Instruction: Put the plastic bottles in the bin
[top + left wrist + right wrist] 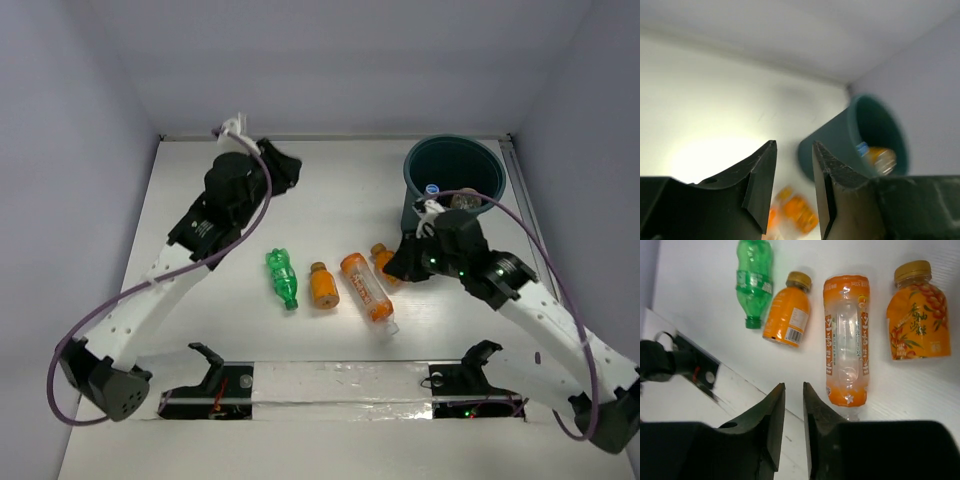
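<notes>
Robot lab test cell; plain white table (330,200), bare enclosing walls (70,120)

The bin (455,180) stands at the table's (340,190) far right. Bottles already lie inside it (448,196). Near and left of the bin, four bottles (366,287) lie in a row on the table.
</notes>
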